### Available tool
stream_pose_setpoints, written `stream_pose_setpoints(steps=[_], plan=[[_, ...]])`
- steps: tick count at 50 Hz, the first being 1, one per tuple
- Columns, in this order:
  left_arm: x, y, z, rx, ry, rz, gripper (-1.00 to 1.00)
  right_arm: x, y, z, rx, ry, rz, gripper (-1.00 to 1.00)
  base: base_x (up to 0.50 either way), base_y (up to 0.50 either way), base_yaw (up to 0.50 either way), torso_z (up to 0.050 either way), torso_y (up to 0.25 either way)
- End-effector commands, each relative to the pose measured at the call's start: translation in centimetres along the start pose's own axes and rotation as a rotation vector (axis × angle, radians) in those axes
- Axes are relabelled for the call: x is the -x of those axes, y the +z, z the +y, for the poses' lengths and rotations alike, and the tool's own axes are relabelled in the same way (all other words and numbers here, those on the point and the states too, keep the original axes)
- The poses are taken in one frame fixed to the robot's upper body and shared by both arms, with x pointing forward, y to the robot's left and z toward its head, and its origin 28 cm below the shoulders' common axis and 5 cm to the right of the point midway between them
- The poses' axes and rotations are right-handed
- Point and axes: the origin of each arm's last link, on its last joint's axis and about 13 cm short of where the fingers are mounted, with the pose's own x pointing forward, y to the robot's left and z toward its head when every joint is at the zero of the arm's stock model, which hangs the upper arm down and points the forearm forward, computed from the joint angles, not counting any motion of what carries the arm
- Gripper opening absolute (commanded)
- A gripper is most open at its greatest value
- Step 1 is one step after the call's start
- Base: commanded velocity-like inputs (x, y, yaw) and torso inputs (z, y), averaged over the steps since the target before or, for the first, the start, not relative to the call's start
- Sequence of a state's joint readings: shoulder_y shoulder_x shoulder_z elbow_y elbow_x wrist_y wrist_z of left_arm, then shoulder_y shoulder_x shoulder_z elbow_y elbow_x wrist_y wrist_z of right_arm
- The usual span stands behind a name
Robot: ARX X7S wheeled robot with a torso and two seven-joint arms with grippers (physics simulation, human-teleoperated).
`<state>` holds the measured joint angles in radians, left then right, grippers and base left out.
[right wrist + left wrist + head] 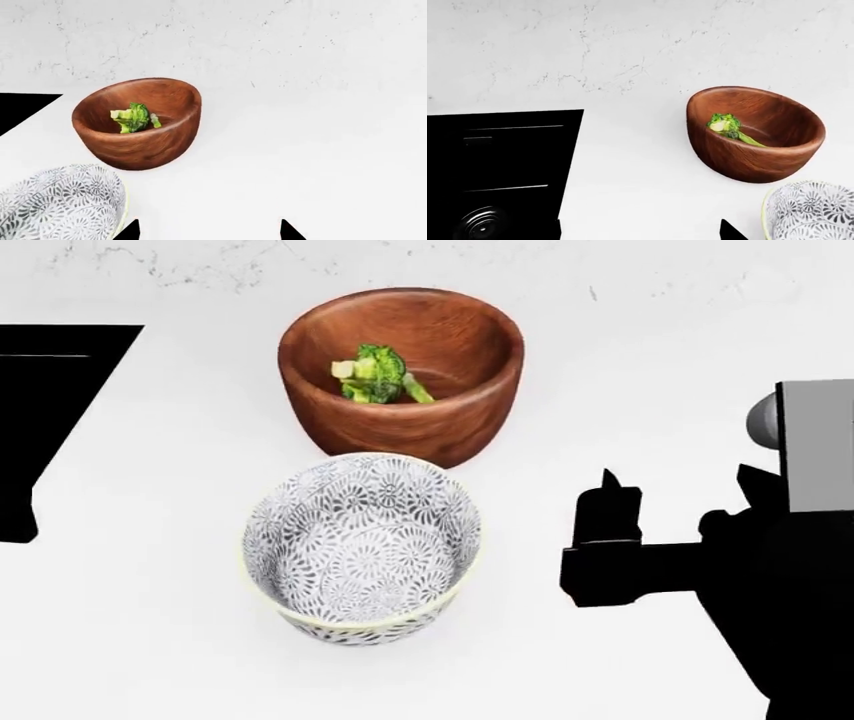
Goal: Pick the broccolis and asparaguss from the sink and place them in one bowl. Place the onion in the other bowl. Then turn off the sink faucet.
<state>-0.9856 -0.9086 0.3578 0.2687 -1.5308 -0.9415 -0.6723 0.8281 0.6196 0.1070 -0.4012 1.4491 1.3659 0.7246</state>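
My right arm (787, 570) reaches in from the right side of the head view, a black forearm with a grey block near the wrist. My right gripper (607, 530) points forward, held above the surface. In its own wrist view the two fingertips (131, 231) stand wide apart, jaws spread. Of my left gripper only one dark fingertip (730, 232) shows.

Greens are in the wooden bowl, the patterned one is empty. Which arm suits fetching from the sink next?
Left, probably: the sink lies on the robot's left, and only the left wrist view shows its drain. The right hand hovers to the right of the bowls.
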Motion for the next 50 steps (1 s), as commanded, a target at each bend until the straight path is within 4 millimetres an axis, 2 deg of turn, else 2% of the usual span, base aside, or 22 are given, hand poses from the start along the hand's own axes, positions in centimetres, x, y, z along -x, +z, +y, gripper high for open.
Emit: stream_pose_setpoints(steps=[1, 18, 50], plan=[[0.2, -0.2, 0.4, 0.006, 0.012, 0.003, 1.0, 0.1, -0.5, 0.2, 0.043, 0.002, 0.003, 1.0, -0.16, 0.31, 0.0, 0.0, 0.0], [0.3, -0.9, 0.3, 0.013, 0.004, 0.0, 1.0, 0.7, -1.0, 0.7, 0.037, -0.033, -0.047, 1.0, -0.02, 0.49, 0.0, 0.0, 0.0], [0.5, -1.2, 0.3, 0.02, 0.016, -0.001, 1.0, 0.3, -1.7, 0.8, 0.021, -0.024, -0.039, 1.0, 0.0, 0.5, 0.0, 0.0, 0.0]])
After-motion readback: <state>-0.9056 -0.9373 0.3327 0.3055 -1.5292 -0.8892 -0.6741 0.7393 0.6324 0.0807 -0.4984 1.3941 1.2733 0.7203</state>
